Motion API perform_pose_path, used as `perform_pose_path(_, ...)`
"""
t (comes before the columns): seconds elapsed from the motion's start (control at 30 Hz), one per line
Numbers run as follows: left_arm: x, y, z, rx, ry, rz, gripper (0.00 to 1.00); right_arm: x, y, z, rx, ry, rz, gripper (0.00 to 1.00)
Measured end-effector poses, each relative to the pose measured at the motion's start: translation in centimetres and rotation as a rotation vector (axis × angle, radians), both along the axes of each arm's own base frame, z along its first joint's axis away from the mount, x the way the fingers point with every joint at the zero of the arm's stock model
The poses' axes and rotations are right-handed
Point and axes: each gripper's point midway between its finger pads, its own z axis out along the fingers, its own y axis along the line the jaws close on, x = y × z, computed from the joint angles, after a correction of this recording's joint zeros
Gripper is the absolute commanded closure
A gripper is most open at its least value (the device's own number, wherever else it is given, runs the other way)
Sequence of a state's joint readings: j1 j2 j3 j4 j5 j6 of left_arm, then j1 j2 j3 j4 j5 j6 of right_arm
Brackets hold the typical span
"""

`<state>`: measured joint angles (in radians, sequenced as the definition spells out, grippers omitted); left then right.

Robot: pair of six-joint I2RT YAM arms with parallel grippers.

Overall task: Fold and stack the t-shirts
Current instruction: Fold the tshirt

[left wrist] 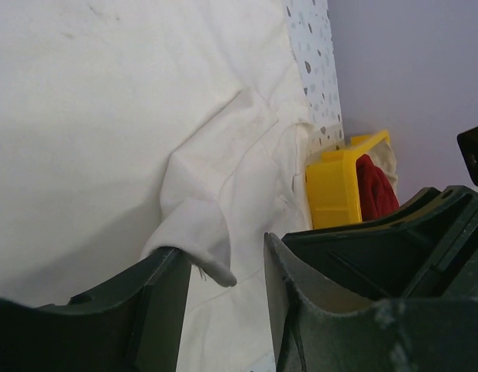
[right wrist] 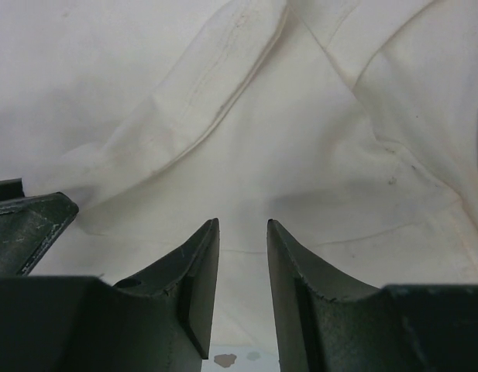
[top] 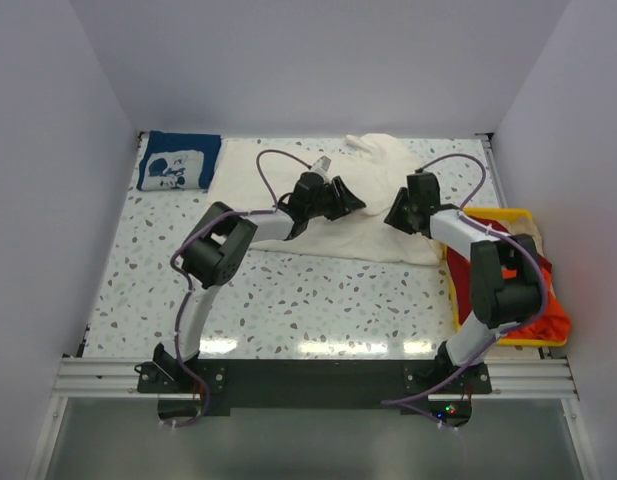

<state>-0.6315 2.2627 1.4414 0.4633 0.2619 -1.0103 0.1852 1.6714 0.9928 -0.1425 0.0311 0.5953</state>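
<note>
The cream t-shirt (top: 360, 236) lies spread across the far middle of the bench (top: 288, 305), mostly flat but rumpled, with a sleeve bunched up at its far edge. Both arms reach over it. The left gripper (left wrist: 227, 249) sits low on the cloth with its jaws apart, and a rolled lip of sleeve hem pokes into the mouth beside one finger. I can't see that it is pinched. The right gripper (right wrist: 243, 225) hovers just above a seamed part of the shirt, jaws apart with only a narrow gap between them and nothing caught there.

A navy t-shirt (top: 178, 160) with white print already sits folded in the far left corner. An orange-red t-shirt (top: 548, 315) is heaped in the yellow bin (top: 508, 213) on the right.

To my eye the cream shirt is light, limp and thin, so it will sag and drag rather than lift as a sheet. A pinch on a single layer would likely slip or pull up only a peak. The doubled hems and sleeve seams look like the best hold, one on each side, so the cloth stays taut when it is folded over.
</note>
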Motion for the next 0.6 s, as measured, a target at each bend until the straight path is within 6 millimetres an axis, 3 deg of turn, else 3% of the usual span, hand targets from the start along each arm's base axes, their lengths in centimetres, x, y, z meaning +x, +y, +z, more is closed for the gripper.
perform_pose_path(0.27,-0.1,1.5,-2.1,0.009,0.064,0.055,0.55,1.9,0.2,-0.3,-0.019,-0.002,0.022,0.68)
perform_pose_path(0.6,1.5,3.1,-1.8,-0.019,0.071,0.105,0.56,2.5,1.1,-1.3,-0.039,0.013,0.064,0.72)
